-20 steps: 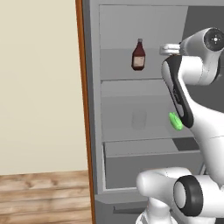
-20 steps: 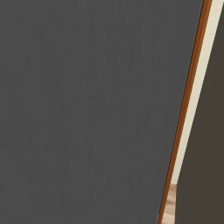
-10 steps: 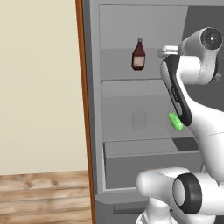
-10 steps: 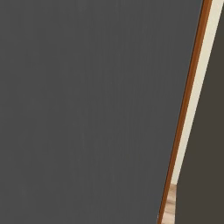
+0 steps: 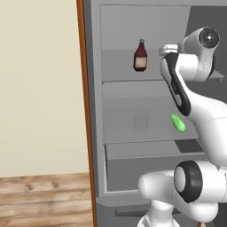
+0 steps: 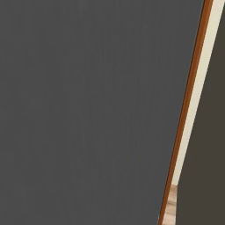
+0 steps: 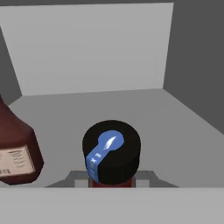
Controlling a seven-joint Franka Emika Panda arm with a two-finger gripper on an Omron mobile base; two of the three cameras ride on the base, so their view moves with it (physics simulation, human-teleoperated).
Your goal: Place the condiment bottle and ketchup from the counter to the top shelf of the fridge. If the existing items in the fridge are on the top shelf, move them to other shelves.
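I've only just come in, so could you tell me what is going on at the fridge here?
The robot arm is reaching into the open fridge at the level of the top shelf. In the hand view its gripper is shut on the condiment bottle, whose black cap faces the camera, held over that shelf. The ketchup already stands on the top shelf, just beside it. A green item lies on the shelf below.

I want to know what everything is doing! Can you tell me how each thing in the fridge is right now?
fridge: open.
ketchup: standing upright on the top shelf.
condiment bottle: capped, held over the top shelf, right of the ketchup in the hand view.
gripper: shut on the condiment bottle.
green thing: lying on the middle shelf.
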